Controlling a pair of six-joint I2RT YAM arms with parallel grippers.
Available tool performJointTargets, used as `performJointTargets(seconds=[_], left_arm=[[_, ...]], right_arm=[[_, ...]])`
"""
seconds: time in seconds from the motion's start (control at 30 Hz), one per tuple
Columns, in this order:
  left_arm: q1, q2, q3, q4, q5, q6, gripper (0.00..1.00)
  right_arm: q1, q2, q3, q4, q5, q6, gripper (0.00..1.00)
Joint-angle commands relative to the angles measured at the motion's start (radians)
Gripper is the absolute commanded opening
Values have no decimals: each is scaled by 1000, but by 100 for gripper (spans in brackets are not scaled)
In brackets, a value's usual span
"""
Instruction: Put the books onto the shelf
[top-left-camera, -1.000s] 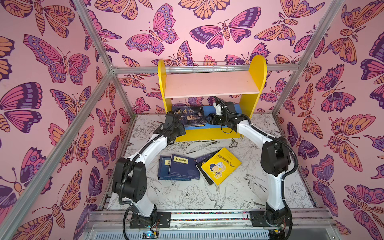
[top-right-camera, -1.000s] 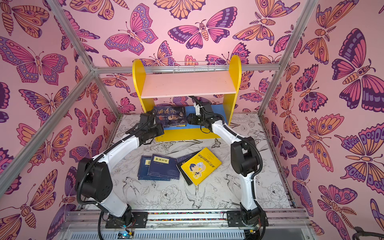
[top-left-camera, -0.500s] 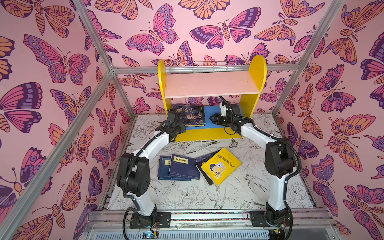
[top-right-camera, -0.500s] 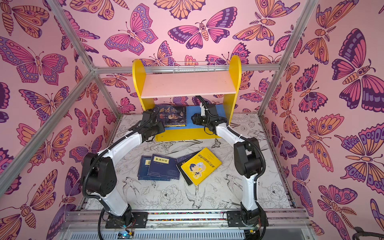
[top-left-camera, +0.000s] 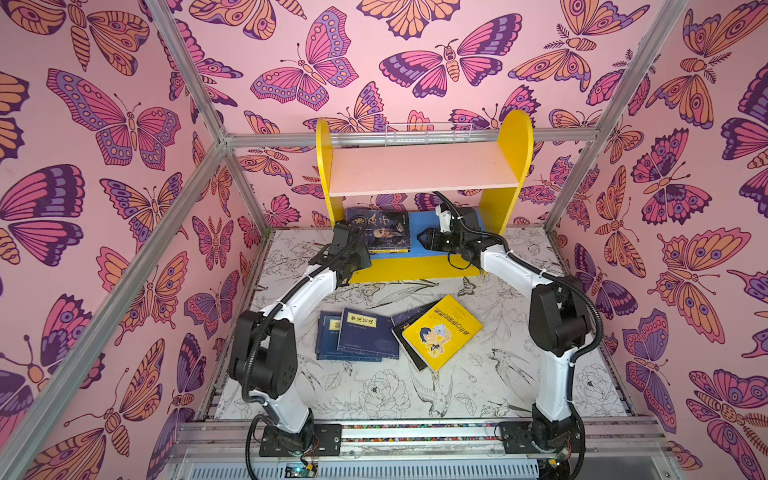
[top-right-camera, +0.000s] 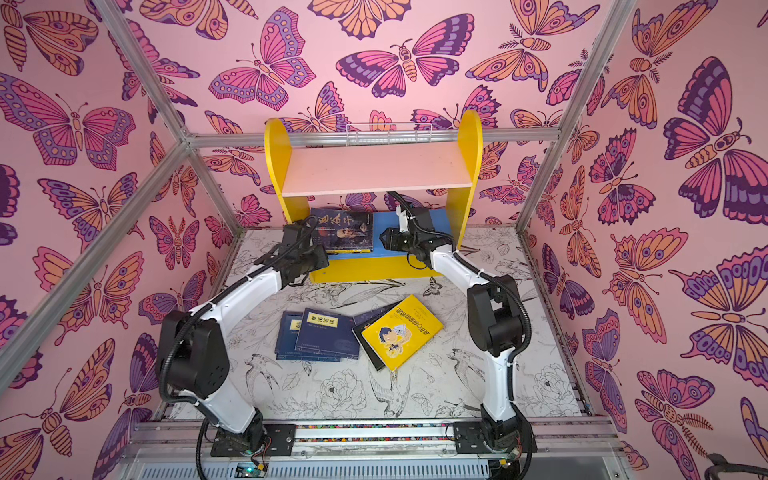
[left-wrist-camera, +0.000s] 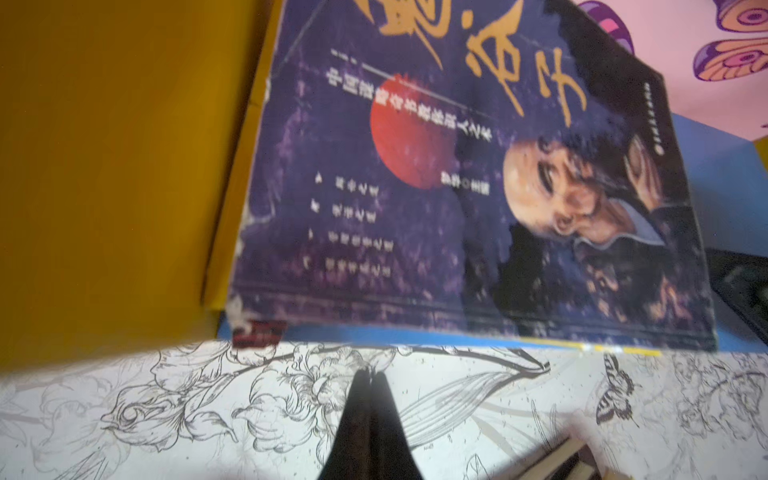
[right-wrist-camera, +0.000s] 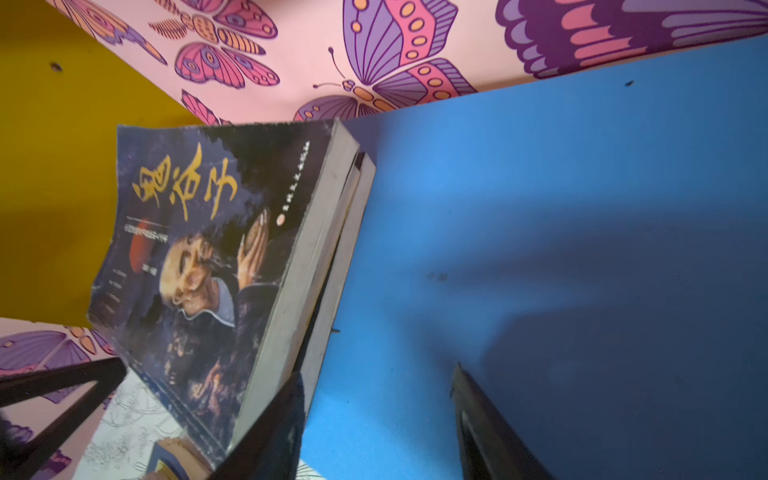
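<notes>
While the dark face-and-calligraphy paperbacks (top-left-camera: 380, 230) are lying flat at the left end of the yellow shelf's blue lower board (top-left-camera: 417, 239), your right fingers (right-wrist-camera: 376, 419) are standing half open, empty, just beside them; left fingers (left-wrist-camera: 369, 409), pressed together, are holding nothing.

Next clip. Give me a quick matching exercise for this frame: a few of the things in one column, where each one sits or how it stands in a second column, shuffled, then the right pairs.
Things:
1. dark book with a face
2. yellow cartoon book
3. navy books
4. left gripper

Places or states:
A. flat on the table, left of the yellow book
B. on the blue lower board of the shelf
C. shut, holding nothing
D. on the table, lying across a black book

Pairs: 1-B, 2-D, 3-A, 4-C
</notes>
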Motion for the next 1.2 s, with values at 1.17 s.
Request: performJointTargets(seconds=[1.17], left_arm=[[140, -635, -560, -220, 19, -160, 0]], right_arm=[[117, 19, 141, -326, 112, -484, 73]])
